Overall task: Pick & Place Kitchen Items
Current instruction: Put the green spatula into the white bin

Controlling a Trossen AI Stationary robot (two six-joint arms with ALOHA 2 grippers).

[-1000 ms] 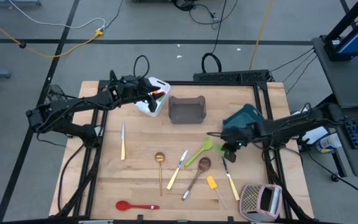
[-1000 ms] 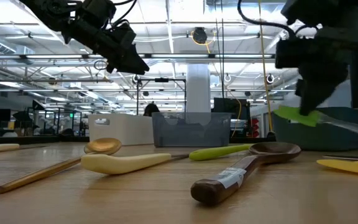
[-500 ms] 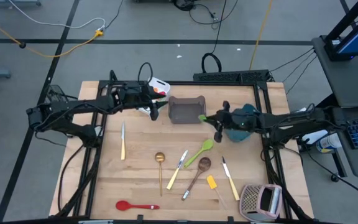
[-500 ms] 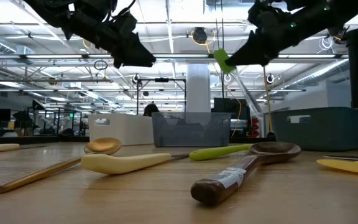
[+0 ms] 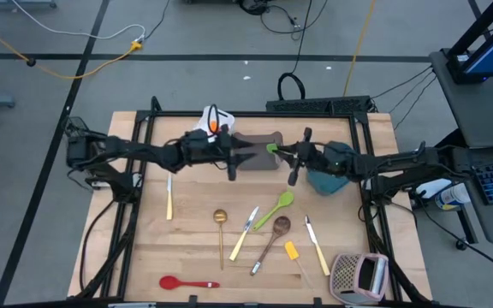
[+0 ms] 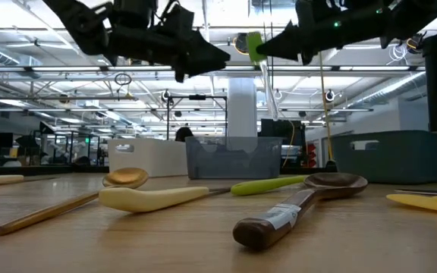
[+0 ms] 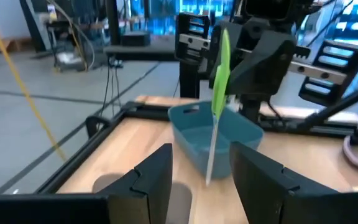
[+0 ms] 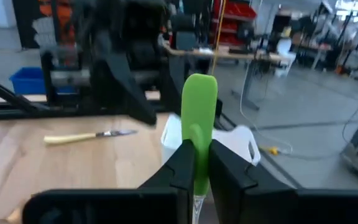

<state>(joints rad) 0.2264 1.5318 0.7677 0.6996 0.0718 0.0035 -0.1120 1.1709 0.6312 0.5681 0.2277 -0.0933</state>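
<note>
While the right end effector (image 5: 286, 155) clamps a slim green spatula (image 5: 272, 148) above the grey tub (image 5: 257, 151) near the bench's far edge, the left end effector (image 5: 231, 154), fingers apart, faces it closely

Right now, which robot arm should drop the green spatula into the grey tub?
Neither right now; the right one is holding it out for the left to take. The right gripper is shut on the green spatula and hovers at the grey tub's edge. The left gripper hangs open, holding nothing.
</note>
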